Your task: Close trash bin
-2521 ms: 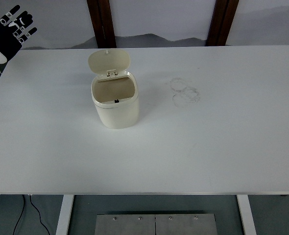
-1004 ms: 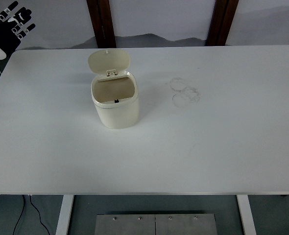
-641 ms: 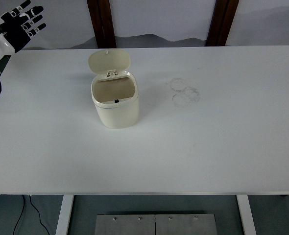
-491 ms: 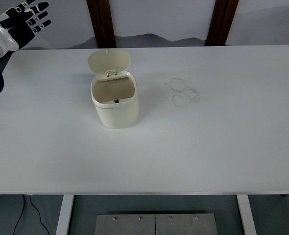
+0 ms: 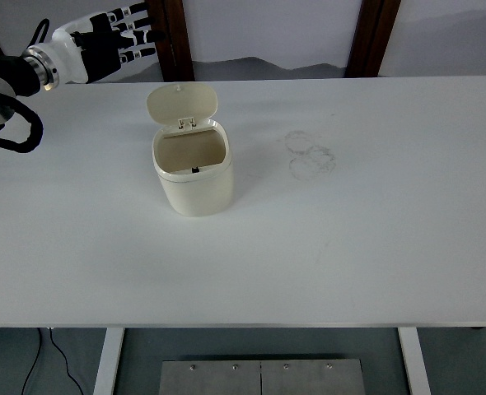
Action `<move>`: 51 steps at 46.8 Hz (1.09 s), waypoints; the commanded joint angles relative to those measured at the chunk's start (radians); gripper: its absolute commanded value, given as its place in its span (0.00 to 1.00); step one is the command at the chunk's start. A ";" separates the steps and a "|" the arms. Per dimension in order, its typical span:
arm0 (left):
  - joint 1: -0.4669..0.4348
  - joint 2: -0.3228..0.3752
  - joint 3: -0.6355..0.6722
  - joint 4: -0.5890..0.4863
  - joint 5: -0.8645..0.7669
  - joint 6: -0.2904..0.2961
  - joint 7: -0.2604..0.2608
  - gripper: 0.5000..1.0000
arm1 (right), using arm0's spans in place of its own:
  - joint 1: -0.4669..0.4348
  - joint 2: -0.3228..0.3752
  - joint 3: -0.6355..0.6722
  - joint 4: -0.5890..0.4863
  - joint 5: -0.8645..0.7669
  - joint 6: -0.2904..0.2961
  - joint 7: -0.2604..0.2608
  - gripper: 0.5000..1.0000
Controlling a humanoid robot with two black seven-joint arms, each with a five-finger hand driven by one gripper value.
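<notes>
A cream trash bin (image 5: 193,177) is seen upright on the white table (image 5: 350,247), left of centre, with its lid (image 5: 182,104) raised at the far side. The left hand (image 5: 111,45) is held above the table's far left corner, fingers (image 5: 137,34) spread toward the lid, apart from it. Faint ring marks (image 5: 310,155) are visible right of the bin.
</notes>
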 commanded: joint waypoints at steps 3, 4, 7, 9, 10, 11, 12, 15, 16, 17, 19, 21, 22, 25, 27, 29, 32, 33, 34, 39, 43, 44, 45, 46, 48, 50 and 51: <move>-0.051 0.009 0.046 -0.043 0.000 0.000 0.017 1.00 | 0.000 0.000 0.000 0.000 -0.001 0.000 0.000 0.99; -0.058 0.010 0.055 -0.049 -0.001 0.000 0.019 1.00 | 0.000 0.000 0.000 0.000 -0.001 0.000 0.000 0.99; -0.080 0.015 0.081 -0.075 -0.001 0.001 0.026 1.00 | 0.000 0.000 0.000 0.000 -0.001 0.000 0.000 0.99; -0.091 0.024 0.092 -0.089 -0.001 0.011 0.034 1.00 | 0.000 0.000 0.000 0.000 -0.001 0.000 0.000 0.99; -0.097 0.032 0.098 -0.096 -0.001 0.017 0.040 1.00 | 0.000 0.000 0.000 0.000 -0.001 0.000 0.000 0.99; -0.098 0.038 0.102 -0.105 -0.003 0.021 0.045 1.00 | 0.000 0.000 0.000 0.000 -0.002 0.000 0.000 0.99; -0.103 0.044 0.107 -0.116 -0.004 0.027 0.048 1.00 | 0.000 0.000 0.000 0.000 -0.002 0.000 0.000 0.99; -0.115 0.062 0.115 -0.148 -0.010 0.038 0.057 1.00 | 0.000 0.000 0.000 0.000 -0.002 0.000 0.000 0.99; -0.118 0.067 0.119 -0.159 -0.010 0.041 0.060 1.00 | 0.000 0.000 0.000 0.000 -0.001 -0.002 0.000 0.99; -0.121 0.072 0.124 -0.168 -0.010 0.046 0.063 1.00 | 0.000 0.000 0.000 0.000 -0.002 -0.002 0.000 0.99; -0.129 0.082 0.138 -0.184 -0.010 0.054 0.069 1.00 | 0.000 0.000 0.000 0.000 -0.002 0.000 0.000 0.99; -0.137 0.092 0.150 -0.193 -0.010 0.055 0.072 1.00 | 0.000 0.000 0.000 0.000 -0.002 -0.002 0.000 0.99; -0.140 0.096 0.155 -0.196 -0.012 0.055 0.074 1.00 | 0.000 0.000 0.000 0.000 -0.002 0.000 0.000 0.99; -0.149 0.104 0.164 -0.201 -0.012 0.055 0.075 1.00 | 0.000 0.000 0.000 0.000 -0.002 -0.002 0.000 0.99; -0.154 0.104 0.168 -0.201 -0.012 0.055 0.077 1.00 | 0.000 0.000 0.000 0.000 -0.002 -0.002 0.000 0.99; -0.154 0.104 0.171 -0.201 -0.012 0.055 0.081 1.00 | 0.000 0.000 0.000 0.000 -0.002 0.000 0.000 0.99; -0.155 0.102 0.173 -0.201 -0.012 0.055 0.084 1.00 | 0.000 0.000 0.000 0.000 -0.002 0.000 0.000 0.99; -0.155 0.102 0.175 -0.201 -0.012 0.055 0.084 1.00 | 0.000 0.000 0.000 0.000 -0.002 0.000 0.000 0.99; -0.155 0.101 0.175 -0.201 -0.012 0.055 0.084 1.00 | 0.000 0.000 0.000 0.000 -0.001 0.000 0.000 0.99; -0.155 0.092 0.175 -0.201 -0.012 0.055 0.084 1.00 | 0.000 0.000 0.000 0.000 0.001 0.000 0.000 0.99; -0.155 0.087 0.175 -0.202 -0.016 0.063 0.084 1.00 | 0.000 0.000 0.000 0.000 0.001 -0.002 0.000 0.99; -0.154 0.086 0.175 -0.202 -0.020 0.066 0.084 1.00 | 0.000 0.000 0.000 0.000 0.001 0.000 0.000 0.99; -0.154 0.084 0.175 -0.202 -0.024 0.070 0.084 1.00 | 0.000 0.000 0.000 0.000 0.001 0.000 0.000 0.99; -0.154 0.082 0.175 -0.205 -0.029 0.070 0.086 1.00 | 0.000 0.000 0.000 0.000 0.001 0.000 0.000 0.99; -0.154 0.078 0.178 -0.213 -0.038 0.072 0.091 1.00 | 0.000 0.000 0.000 0.000 -0.001 0.000 0.000 0.99; -0.154 0.078 0.187 -0.222 -0.044 0.075 0.094 1.00 | 0.000 0.000 0.000 0.000 -0.001 0.000 0.000 0.99; -0.155 0.078 0.194 -0.228 -0.047 0.080 0.095 1.00 | 0.000 0.000 0.000 0.000 -0.001 0.000 0.000 0.99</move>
